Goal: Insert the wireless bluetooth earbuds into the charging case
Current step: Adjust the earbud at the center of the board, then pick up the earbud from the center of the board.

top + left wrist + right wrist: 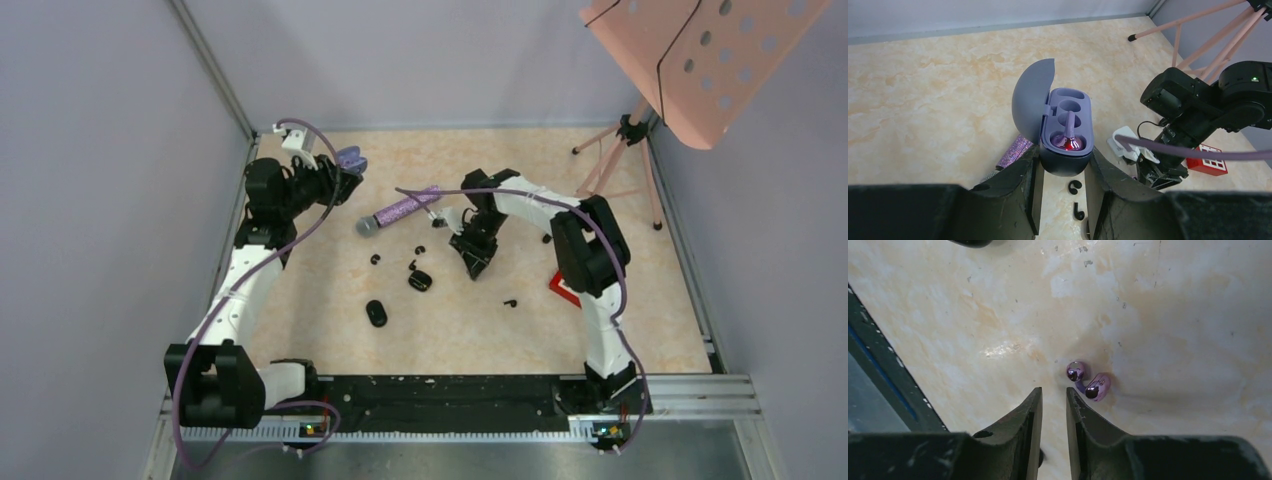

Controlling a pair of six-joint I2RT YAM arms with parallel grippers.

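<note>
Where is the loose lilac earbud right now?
In the right wrist view, the lilac earbud lies on the table just past the right gripper, slightly right in frame, untouched.

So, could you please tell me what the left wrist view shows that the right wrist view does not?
Left wrist only: the left gripper clamping the open lilac charging case, with one docked earbud inside. Right wrist only: a loose lilac-pink earbud lying just beyond the right gripper, jaws slightly apart and empty. Both: the marbled beige table.

Lilac-pink earbud (1096,386), purple case (1083,125), marbled beige table (923,100)
</note>
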